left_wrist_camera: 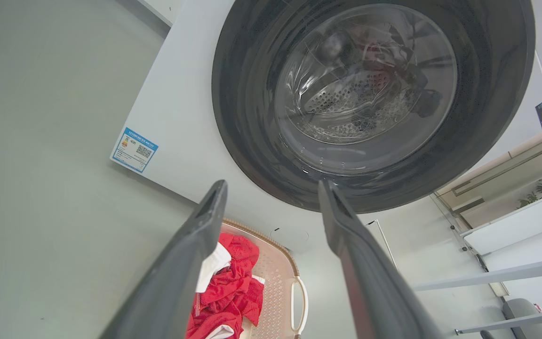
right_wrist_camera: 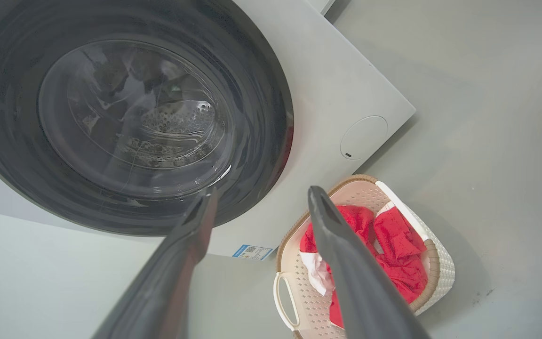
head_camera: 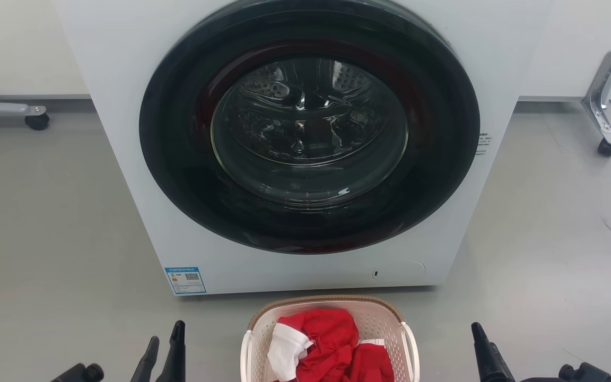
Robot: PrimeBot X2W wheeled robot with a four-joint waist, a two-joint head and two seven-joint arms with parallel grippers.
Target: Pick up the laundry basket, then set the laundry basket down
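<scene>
The basket (head_camera: 377,323) is seen standing upright on the grey floor (head_camera: 45,223), just before the foot of the washing machine (head_camera: 125,79), with a narrow strip of floor between its far rim and the machine's front. It is placed midway between the two grippers and is touched by neither. Its mouth is turned upward, and red and white clothes (head_camera: 332,339) are heaped inside. One white loop handle is turned to the robot's left and the other to its right, while the brown ends of the rim are turned toward the machine and toward the robot. The near end is cut off in the head view, so the long axis cannot be told.

Bare floor is seen on both sides of the basket. Wheeled frame legs (head_camera: 607,146) are seen far off by the back wall, on either side of the machine.

The left gripper (left_wrist_camera: 272,186) is held with its fingers spread and nothing between them. The right gripper (right_wrist_camera: 261,192) is likewise parted and unloaded.
</scene>
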